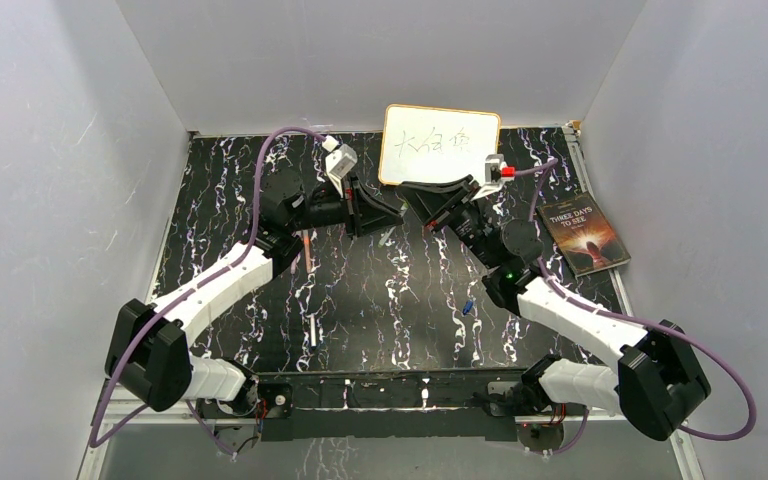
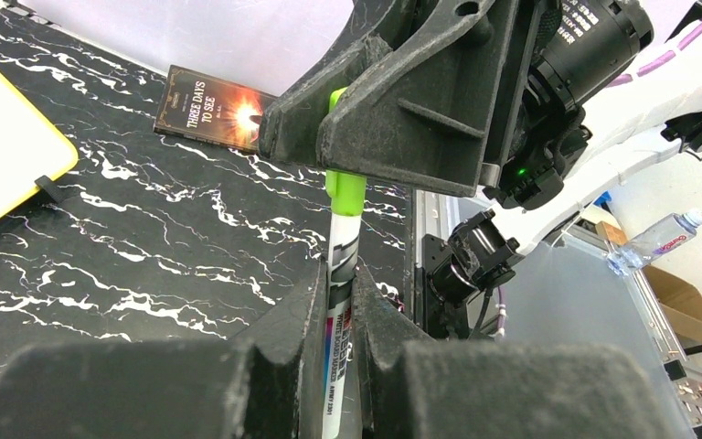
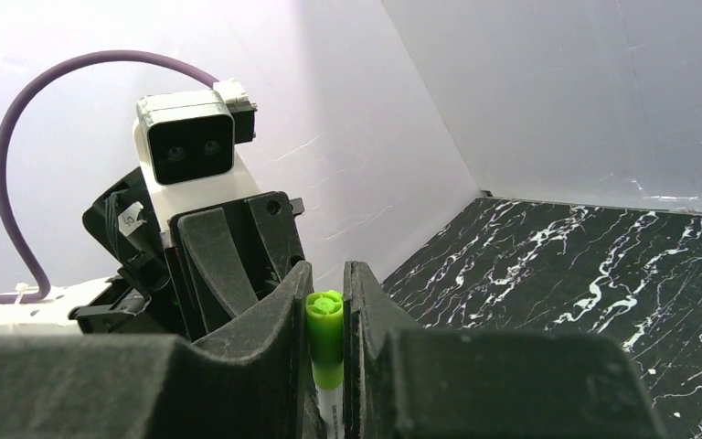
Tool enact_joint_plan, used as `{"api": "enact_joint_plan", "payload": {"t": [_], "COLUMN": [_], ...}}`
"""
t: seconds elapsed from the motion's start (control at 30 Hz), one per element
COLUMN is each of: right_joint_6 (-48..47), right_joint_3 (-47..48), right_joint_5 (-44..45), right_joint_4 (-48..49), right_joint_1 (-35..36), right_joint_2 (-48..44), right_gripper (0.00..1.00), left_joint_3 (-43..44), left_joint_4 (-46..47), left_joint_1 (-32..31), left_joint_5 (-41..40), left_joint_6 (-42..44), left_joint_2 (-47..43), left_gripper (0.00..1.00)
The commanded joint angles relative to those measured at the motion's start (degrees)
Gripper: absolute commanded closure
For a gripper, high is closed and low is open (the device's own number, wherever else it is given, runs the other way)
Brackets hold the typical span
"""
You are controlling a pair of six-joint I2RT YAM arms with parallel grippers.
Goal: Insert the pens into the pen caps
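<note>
The two arms meet over the far middle of the table (image 1: 380, 300), just in front of a whiteboard (image 1: 440, 145) with writing on it. The left claw (image 2: 336, 288) is closed tight on a white pen (image 2: 343, 242), which sticks out past its fingertips towards the right claw (image 3: 326, 279). The right claw is closed to a narrow gap around a green cap (image 3: 325, 334), and the cap sits over the pen's end.

From above, the claws hide pen and cap only partly; the wrist cameras show them better. The left wrist view shows the pen's printed barrel running up into the cap under the right claw's fingers. The right wrist view shows the cap's top end and a bit of white barrel below it.

On the table beside the left arm lie an orange-red pen (image 1: 306, 250) and, nearer, a second white pen (image 1: 313, 330). A blue cap (image 1: 468, 307) lies by the right arm. A book (image 1: 585, 235) lies at the right edge, well apart from the claws.
</note>
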Motion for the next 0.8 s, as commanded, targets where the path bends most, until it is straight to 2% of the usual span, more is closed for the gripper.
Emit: {"api": "enact_joint_plan", "payload": {"t": [0.0,0.4,0.57,0.6,0.7,0.77], "right_joint_6": [0.58,2.08,1.59,0.78,-3.31,-5.53], "right_joint_3": [-5.18,-7.90,-7.37,-6.63,-2.99,-1.09], "right_joint_5": [-14.33,-13.34,-9.67,-8.56,-5.53,-3.29], "right_joint_4": [-12.55,-9.40,-9.00,-9.76,-14.86,-18.32], "right_joint_1": [6.96,10.45,10.41,10.24,9.47,8.80], "right_joint_2": [2.01,4.64,1.94,0.91,-2.04,-3.86], "right_gripper": [1.00,1.00,1.00,0.96,0.69,0.57], "left_joint_3": [8.51,9.96,9.50,8.77,5.48,3.20], "left_joint_4": [14.81,15.05,11.69,10.57,6.50,3.02], "left_joint_1": [0.59,0.57,0.57,0.63,0.56,0.55], "left_joint_5": [-12.20,-13.04,-10.78,-10.11,-9.74,-11.00], "left_joint_6": [0.25,0.49,1.43,1.80,3.08,4.44], "left_joint_2": [-1.21,-0.72,-0.87,-1.19,-2.92,-4.65], "left_gripper": [1.00,1.00,1.00,1.00,1.00,1.00]}}
